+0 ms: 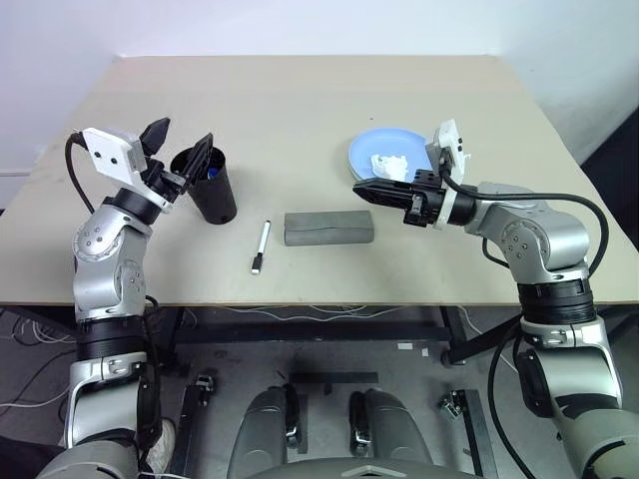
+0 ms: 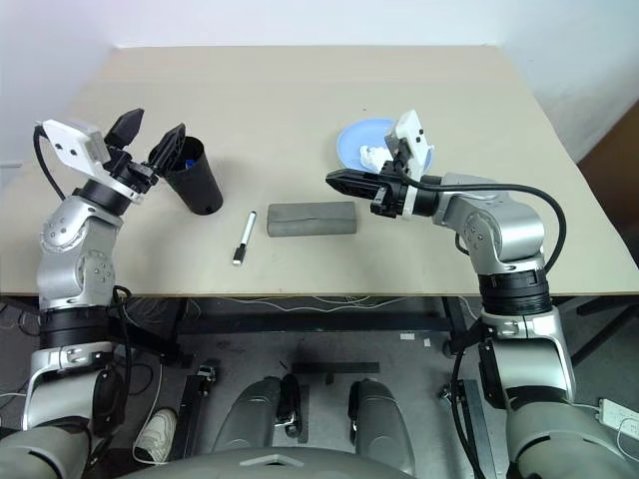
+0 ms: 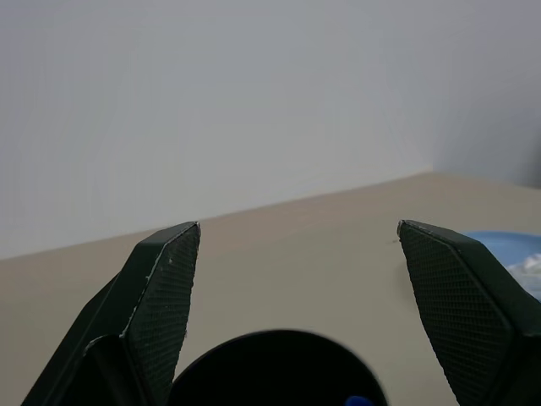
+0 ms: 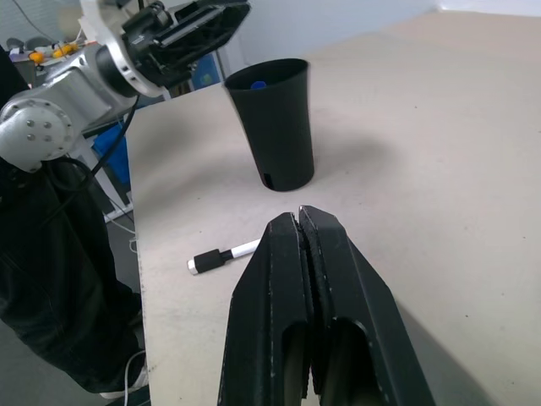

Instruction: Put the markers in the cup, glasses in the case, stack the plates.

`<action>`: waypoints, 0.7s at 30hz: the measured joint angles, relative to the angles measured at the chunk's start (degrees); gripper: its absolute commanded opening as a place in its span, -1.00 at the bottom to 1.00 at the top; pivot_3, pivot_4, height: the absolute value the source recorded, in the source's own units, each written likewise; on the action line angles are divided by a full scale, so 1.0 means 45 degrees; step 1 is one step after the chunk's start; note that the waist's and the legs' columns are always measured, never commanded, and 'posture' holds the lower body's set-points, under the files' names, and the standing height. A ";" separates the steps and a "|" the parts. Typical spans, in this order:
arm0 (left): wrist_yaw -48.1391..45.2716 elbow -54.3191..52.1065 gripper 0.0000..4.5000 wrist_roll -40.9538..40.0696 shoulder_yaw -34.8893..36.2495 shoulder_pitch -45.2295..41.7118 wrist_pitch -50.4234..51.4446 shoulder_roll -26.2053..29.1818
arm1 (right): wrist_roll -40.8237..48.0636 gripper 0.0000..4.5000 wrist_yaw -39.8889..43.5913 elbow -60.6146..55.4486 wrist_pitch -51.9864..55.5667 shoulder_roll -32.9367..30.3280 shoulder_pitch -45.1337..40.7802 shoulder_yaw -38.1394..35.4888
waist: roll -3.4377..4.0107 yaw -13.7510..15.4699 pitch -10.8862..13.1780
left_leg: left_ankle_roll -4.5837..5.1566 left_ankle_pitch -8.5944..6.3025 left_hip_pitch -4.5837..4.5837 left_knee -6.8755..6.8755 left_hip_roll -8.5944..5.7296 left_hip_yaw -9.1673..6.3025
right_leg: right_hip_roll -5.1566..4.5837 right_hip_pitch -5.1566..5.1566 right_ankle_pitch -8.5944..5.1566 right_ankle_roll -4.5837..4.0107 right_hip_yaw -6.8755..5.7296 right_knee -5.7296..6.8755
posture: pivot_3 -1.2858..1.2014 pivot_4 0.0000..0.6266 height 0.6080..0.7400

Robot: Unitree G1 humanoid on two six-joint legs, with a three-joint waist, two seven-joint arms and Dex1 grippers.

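The left gripper stands wide open and holds nothing; its two black fingers are spread just above the rim of the cup, one on each side of the mouth. Inside the cup a blue cap shows near the rim, so I judge that the blue-capped marker is already in and this part of the step is done. To finish it well, the left arm should lift straight up and away, so that a finger does not catch the rim and tip the tall cup.

The right gripper is fully closed with nothing between its fingers. It points toward the left and hovers above the right end of the case, which lies shut on the table, near the front edge.

The second marker, the one with the black cap, lies flat on the table between the cup and the case, just beside the case's left end, with its cap toward the near edge. It is the next thing to take. A slim pen lying flat is best gripped across the middle of its body, then turned upright over the cup before it is let go.

At the far right lies the blue plate, with a pale crumpled-looking thing on it that I cannot identify. The green plate may be under the blue one, but I cannot tell.
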 measured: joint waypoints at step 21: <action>0.1317 -0.7587 0.76 -0.5443 0.0481 0.2547 1.0908 0.4213 | -0.0647 -0.98 0.0977 0.2265 -0.0126 -0.0659 -0.1209 0.0257 | -0.0002 -0.0025 0.0012 | -0.0025 -0.0014 0.0001 -0.0015 0.0002 -0.0004 | -0.0005 -0.0006 -0.0004 -0.0006 0.0017 -0.0019 | 0.03 -0.52 0.54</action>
